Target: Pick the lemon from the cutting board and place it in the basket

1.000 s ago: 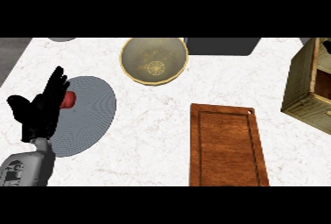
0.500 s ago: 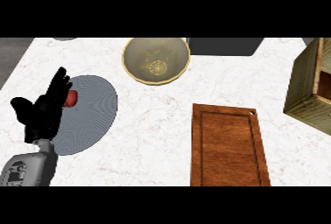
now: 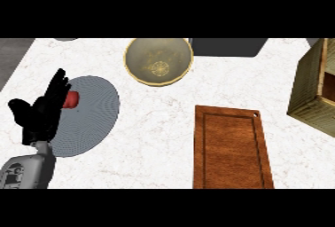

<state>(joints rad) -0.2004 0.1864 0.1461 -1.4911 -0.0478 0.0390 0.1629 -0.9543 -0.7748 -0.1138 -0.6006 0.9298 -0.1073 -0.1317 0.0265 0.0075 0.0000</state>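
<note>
Red object (image 3: 73,99) on grey plate (image 3: 95,106) mostly hidden behind left hand (image 3: 40,116); identity unclear. Left hand at left edge, fingers straight, released, holding nothing. Right hand out of view. Cutting board (image 3: 230,148) near right, bare, cut off at near edge; no lemon visible. Basket (image 3: 315,91) cut off right. Gold bowl (image 3: 159,60) far centre. Marble surface (image 3: 153,133). Versus earlier frame: hand barely shifted.

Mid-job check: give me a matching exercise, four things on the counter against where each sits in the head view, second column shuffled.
Things:
1. left hand
2. cutting board
3. basket
4. red object

Places:
A. right edge
B. on the grey mat, partly behind the fingers
C. lower right of centre
D. left edge, open, fingers up

Pairs: 1-D, 2-C, 3-A, 4-B
</note>
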